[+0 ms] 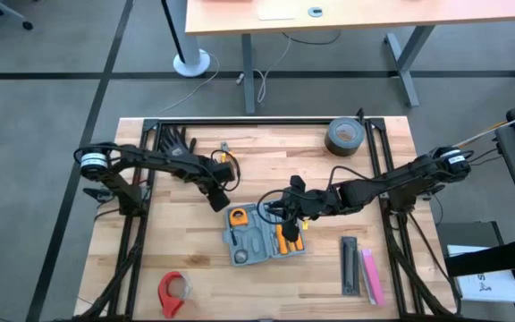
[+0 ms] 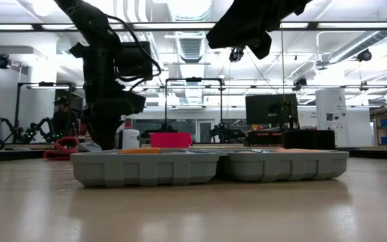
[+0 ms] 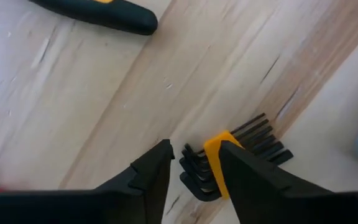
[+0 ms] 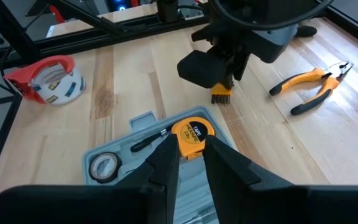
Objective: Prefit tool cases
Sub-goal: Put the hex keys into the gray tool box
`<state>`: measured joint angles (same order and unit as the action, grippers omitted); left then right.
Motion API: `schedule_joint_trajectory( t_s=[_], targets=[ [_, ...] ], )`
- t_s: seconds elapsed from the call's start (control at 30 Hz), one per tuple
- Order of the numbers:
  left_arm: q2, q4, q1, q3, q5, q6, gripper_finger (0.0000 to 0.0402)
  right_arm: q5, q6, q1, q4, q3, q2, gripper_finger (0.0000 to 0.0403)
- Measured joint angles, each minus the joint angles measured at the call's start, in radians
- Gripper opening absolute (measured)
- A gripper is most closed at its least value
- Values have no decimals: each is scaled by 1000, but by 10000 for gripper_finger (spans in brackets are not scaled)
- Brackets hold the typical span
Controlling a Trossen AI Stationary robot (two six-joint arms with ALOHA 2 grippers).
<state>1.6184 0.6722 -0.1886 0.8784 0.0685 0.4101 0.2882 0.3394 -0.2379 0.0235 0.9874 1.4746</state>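
The tool case [image 1: 262,237] lies open on the wooden table, its grey tray up, with a yellow tape measure [image 4: 191,132] and orange-handled tools [image 1: 284,237] in the slots. A black hex key set [image 3: 253,134] in a yellow holder lies flat on the table left of the case. My left gripper [image 3: 194,152] points straight down over it, open, one finger on each side of its bent end. My right gripper [image 4: 188,146] hangs above the case's far side, near the middle, slanting down, its fingers a narrow gap apart with nothing between them. My left gripper comes from above, across the hex key set's bent end. One finger [image 3: 241,168] stands against the yellow holder [image 3: 219,146]; I cannot tell whether it touches. The other finger [image 3: 157,168] is apart from the keys. The set lies on the table.
Orange-handled pliers [image 4: 316,84] lie on the table beyond the left gripper. A grey tape roll [image 1: 345,136] sits at the far right, a red tape dispenser [image 1: 174,291] at the near left. A black bar [image 1: 350,264] and a pink bar [image 1: 371,273] lie right of the case.
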Motion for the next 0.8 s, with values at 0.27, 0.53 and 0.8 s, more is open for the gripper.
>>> schedule_joint_trajectory(
  t_s=[0.27, 0.53, 0.8],
  targets=[
    [26, -35, 0, 4, -2, -6, 150, 0, -2, 0, -2, 0, 0, 50],
    [30, -52, 0, 4, -2, -33, 86, 0, -2, 0, -2, 0, 0, 50],
    [32, -81, 0, 3, 21, -95, 7, 0, 0, -1, -2, 0, 0, 59]
  ],
)
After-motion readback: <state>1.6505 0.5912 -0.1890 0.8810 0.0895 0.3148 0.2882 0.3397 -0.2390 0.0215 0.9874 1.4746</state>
